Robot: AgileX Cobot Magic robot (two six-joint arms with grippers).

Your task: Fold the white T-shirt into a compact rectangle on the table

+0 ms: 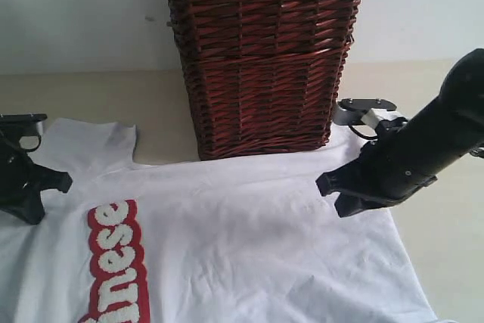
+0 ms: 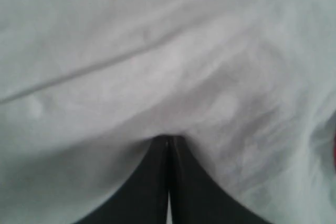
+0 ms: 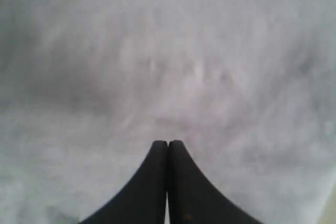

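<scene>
Left gripper (image 2: 168, 139): black jaws pressed together, tips at puckered cloth; pinch not confirmed. Right gripper (image 3: 168, 142): jaws likewise together, nothing seen between. White short-sleeved cotton T-shirt (image 1: 249, 240) lay spread on pale beige matte table (image 1: 113, 100), edge just beside dark brown wicker basket (image 1: 265, 73). Risk: fold snagging basket; thin pinch slipping.

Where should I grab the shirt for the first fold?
The shirt lies flat on the table, so I'd pinch its far edge from above: left hand at the sleeve, right hand at the corner by the basket.
</scene>
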